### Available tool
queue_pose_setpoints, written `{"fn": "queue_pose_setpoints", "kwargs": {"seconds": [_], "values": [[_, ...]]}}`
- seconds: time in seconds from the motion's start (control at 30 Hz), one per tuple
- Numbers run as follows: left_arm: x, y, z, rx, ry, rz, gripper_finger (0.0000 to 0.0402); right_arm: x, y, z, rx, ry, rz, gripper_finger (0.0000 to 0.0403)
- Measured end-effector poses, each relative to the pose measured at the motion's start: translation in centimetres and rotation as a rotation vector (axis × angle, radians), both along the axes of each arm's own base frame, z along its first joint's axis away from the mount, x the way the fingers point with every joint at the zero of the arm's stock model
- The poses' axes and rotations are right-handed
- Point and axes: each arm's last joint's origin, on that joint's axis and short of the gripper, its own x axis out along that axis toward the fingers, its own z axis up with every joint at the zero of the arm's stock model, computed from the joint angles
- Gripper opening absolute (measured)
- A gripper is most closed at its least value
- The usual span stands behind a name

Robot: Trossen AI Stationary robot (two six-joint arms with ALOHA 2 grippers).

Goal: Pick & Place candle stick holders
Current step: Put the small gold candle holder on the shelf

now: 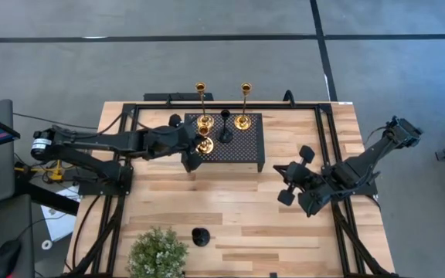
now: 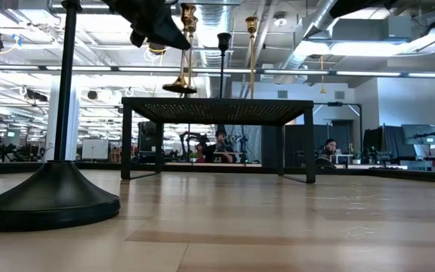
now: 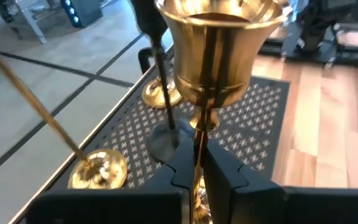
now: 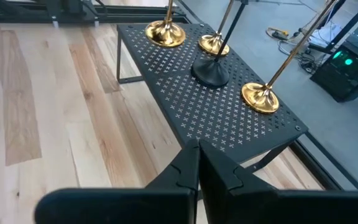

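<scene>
A black perforated stand point(image 1: 247, 147) stands mid-table. On it stand two tall gold holders point(image 1: 201, 104) point(image 1: 244, 104) and one black holder point(image 1: 225, 131), each on its round base. My left gripper point(image 1: 198, 152) is over the stand's left near part, shut on the short gold holder point(image 1: 205, 144). A second black holder point(image 1: 200, 236) stands on the table near the front edge; it looms large in the low view point(image 2: 47, 196). My right gripper point(image 1: 288, 185) is shut and empty over the table, right of the stand. My left gripper pinches the short gold holder's thin stem point(image 3: 197, 140), just below its cup point(image 3: 219, 50), between its two fingers point(image 3: 229, 177). The fingers lie across the stem. The holder stands roughly upright, cup up. In the low view its base point(image 2: 178, 87) hangs slightly tilted just above the stand top.
A green potted plant point(image 1: 158, 253) stands at the table's front left corner. The black frame rails point(image 1: 327, 139) run along the table's sides and back. Bare wood lies between the stand and the front edge point(image 1: 246, 208).
</scene>
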Motion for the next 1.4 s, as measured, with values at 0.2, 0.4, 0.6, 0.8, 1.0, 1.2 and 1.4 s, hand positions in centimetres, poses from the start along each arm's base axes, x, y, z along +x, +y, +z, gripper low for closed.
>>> {"fn": "queue_pose_setpoints", "kwargs": {"seconds": [0.2,0.4,0.6,0.8,1.0,1.2,1.4], "values": [[-1.1,0.3,-0.6,-0.012,-0.016,0.008,0.0014,0.0,0.0,0.0,0.002,0.001,-0.003,0.0000],[-2.0,0.9,-1.5,-0.066,-0.029,-0.004,0.0014,0.0,0.0,0.0,0.002,0.000,-0.004,0.0000],[-2.1,1.5,-1.6,-0.090,-0.037,-0.013,0.0014,0.0,-0.1,0.0,-0.009,-0.004,-0.014,0.0000],[-2.1,1.7,-1.6,-0.105,-0.046,0.003,0.0014,0.0,-0.1,0.0,-0.020,-0.011,-0.021,0.0000],[-2.1,1.7,-1.6,-0.109,-0.046,0.002,0.0014,0.0,-0.1,0.0,-0.020,-0.011,-0.021,0.0000],[-2.1,1.7,-1.7,-0.110,-0.043,0.002,0.0014,0.0,-0.1,0.0,-0.020,-0.010,-0.021,0.0000],[-2.1,1.7,-1.7,-0.110,-0.043,0.002,0.0014,0.0,-0.1,0.0,-0.020,-0.010,-0.021,0.0000]]}}
